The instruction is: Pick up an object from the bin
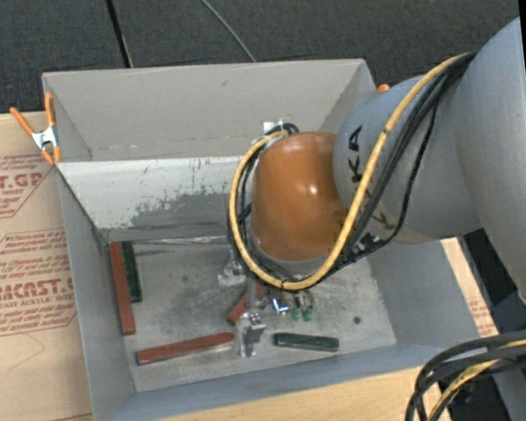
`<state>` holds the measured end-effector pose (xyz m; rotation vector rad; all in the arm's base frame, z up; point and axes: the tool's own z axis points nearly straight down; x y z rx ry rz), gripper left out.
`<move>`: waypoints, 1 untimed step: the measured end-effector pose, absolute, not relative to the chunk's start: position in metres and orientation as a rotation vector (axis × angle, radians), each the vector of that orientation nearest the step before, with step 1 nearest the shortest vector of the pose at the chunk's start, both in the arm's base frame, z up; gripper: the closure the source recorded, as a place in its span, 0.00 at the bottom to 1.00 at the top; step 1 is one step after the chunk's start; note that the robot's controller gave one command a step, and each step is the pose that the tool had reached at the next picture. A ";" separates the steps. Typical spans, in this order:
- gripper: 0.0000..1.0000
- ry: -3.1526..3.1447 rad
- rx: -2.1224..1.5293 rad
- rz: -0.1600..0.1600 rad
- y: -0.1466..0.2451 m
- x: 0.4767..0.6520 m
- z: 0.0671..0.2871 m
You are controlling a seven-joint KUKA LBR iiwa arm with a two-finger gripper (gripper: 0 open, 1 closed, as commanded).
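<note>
In the camera view the pincer [239, 302] is low over the floor of the grey bin [90, 224], near its front middle. Its fingers are apart, one on either side of a short red-brown piece [238, 309]. A red-brown stick [184, 349] lies just to the left and a dark green stick [306, 341] just to the right.

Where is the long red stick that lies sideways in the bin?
In the camera view the long red stick lies along the bin's near wall, left of the end effector, with a dark green stick on the end effector's other side.
</note>
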<state>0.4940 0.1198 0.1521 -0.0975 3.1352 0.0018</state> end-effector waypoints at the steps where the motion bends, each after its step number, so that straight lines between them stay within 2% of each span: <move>1: 1.00 3.121 -0.197 0.007 0.128 0.488 0.075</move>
